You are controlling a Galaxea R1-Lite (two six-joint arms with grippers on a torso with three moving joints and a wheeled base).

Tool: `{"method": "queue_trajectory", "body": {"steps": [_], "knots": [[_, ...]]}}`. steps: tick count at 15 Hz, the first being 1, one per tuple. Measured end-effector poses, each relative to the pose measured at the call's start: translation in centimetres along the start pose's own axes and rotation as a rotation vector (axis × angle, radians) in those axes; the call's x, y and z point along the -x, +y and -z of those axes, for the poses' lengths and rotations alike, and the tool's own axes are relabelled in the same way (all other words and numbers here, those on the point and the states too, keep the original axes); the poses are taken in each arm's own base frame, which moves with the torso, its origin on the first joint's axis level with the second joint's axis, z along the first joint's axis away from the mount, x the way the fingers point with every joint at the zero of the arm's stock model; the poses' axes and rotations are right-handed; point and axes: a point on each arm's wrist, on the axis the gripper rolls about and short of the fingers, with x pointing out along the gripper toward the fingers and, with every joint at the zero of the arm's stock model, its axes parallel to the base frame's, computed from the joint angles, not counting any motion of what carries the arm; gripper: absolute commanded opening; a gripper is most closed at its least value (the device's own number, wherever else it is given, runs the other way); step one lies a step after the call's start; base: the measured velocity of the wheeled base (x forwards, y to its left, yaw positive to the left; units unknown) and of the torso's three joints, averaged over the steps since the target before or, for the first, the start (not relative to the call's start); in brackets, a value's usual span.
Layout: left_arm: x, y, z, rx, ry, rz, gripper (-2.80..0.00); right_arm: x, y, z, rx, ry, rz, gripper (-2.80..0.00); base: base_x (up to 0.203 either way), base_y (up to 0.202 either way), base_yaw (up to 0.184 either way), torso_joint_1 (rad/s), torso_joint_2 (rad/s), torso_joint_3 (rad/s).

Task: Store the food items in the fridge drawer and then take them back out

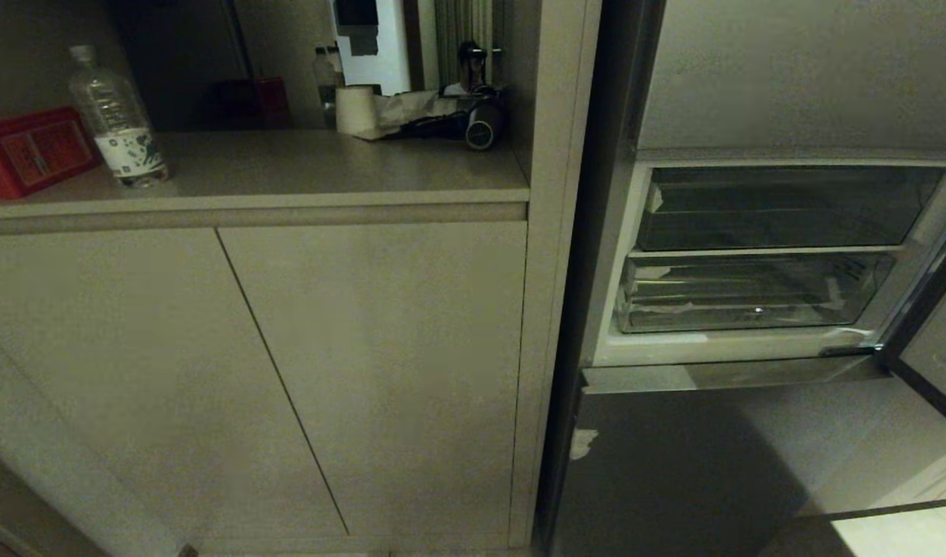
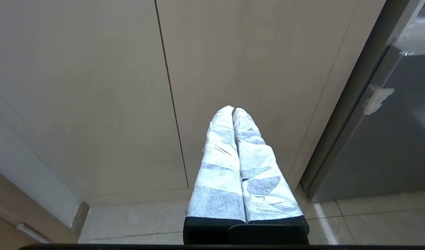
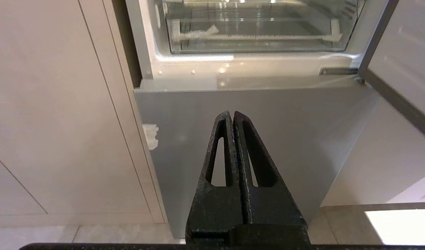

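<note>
The fridge's middle compartment stands open at the right of the head view. In it sits the fridge drawer (image 1: 751, 298), clear, with a ribbed floor and whitish tape scraps on its front; it also shows in the right wrist view (image 3: 254, 34). It looks pushed in and empty. The food items are out of view. My left gripper (image 2: 233, 109), its fingers wrapped in white tape, is shut and empty in front of the beige cabinet doors (image 2: 254, 69). My right gripper (image 3: 232, 114), black, is shut and empty, low before the grey lower fridge door (image 3: 268, 114). Neither arm shows in the head view.
A second clear bin (image 1: 782, 205) sits above the drawer. The fridge's open door (image 1: 933, 340) juts out at the right. On the counter (image 1: 287, 174) stand a plastic bottle (image 1: 117, 116), a red box (image 1: 32, 151), a paper roll (image 1: 356, 110) and a dark appliance (image 1: 480, 124).
</note>
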Motion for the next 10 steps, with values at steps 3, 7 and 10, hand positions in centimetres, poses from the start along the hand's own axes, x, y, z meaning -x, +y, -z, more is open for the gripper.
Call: {"method": "queue_trajectory", "body": {"steps": [3,7,10], "knots": [[0.0,0.0,0.0,0.0,0.0,0.0,-2.8,0.0,0.0,-0.01,0.003,0.0,0.001,-2.8,0.0,0.0,0.0,-0.126,0.31,0.178],[0.0,0.0,0.0,0.0,0.0,0.0,-2.8,0.0,0.01,0.0,0.015,0.0,-0.003,-2.8,0.0,0.0,0.0,-0.018,0.05,0.027],[0.0,0.0,0.0,0.0,0.0,0.0,-2.8,-0.02,0.02,0.08,0.032,0.01,-0.008,-2.8,0.0,0.0,0.0,0.0,0.0,0.0]]}}
